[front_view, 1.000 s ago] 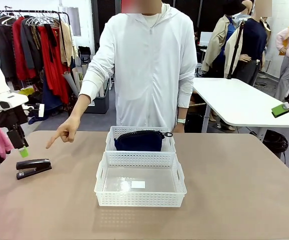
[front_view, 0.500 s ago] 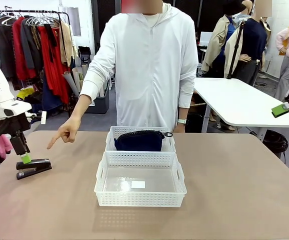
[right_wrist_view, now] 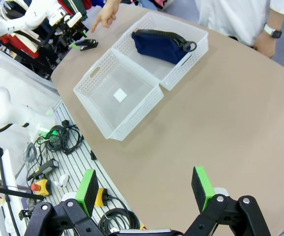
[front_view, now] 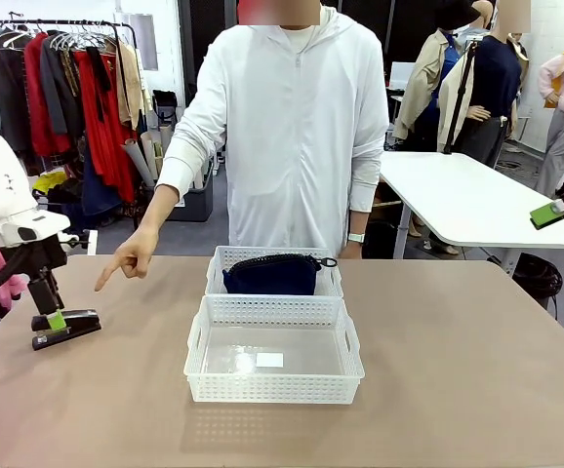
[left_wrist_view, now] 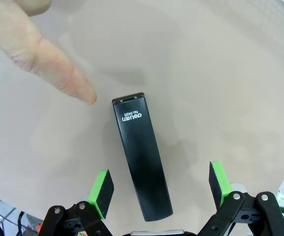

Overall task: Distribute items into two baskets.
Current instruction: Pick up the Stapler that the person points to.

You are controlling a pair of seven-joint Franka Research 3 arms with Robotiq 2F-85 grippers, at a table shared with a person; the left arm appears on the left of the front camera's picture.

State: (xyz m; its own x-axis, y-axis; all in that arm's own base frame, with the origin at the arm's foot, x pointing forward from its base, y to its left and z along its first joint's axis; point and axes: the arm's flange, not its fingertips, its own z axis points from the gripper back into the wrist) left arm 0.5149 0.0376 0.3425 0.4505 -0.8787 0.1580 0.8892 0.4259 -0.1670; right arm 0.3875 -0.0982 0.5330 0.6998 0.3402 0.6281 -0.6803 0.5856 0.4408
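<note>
A black stapler (front_view: 67, 327) (left_wrist_view: 141, 157) lies on the table's left side. My left gripper (front_view: 56, 318) (left_wrist_view: 160, 189) is down over it and open. Its green pads (left_wrist_view: 101, 192) stand on either side of the stapler's front half without touching it. The person's hand (front_view: 126, 261) points a finger (left_wrist_view: 66, 78) at the stapler. Mid-table stand two white lattice baskets: the larger one (front_view: 272, 388) (right_wrist_view: 137, 115) nearer me holds just a white label, and the smaller one (front_view: 225, 258) behind it holds the navy pouch (front_view: 272, 275) (right_wrist_view: 161, 44). My right gripper (right_wrist_view: 146, 191) hangs open high above the table's right edge.
The person stands at the far edge behind the baskets. The tan table (front_view: 458, 370) is bare to the right of the baskets. Cables and tools (right_wrist_view: 58, 147) lie on a rail beyond the table's edge in the right wrist view.
My left gripper has come down and slightly right, from above the stapler to straddling it. The pointing hand, baskets and right arm stayed put.
</note>
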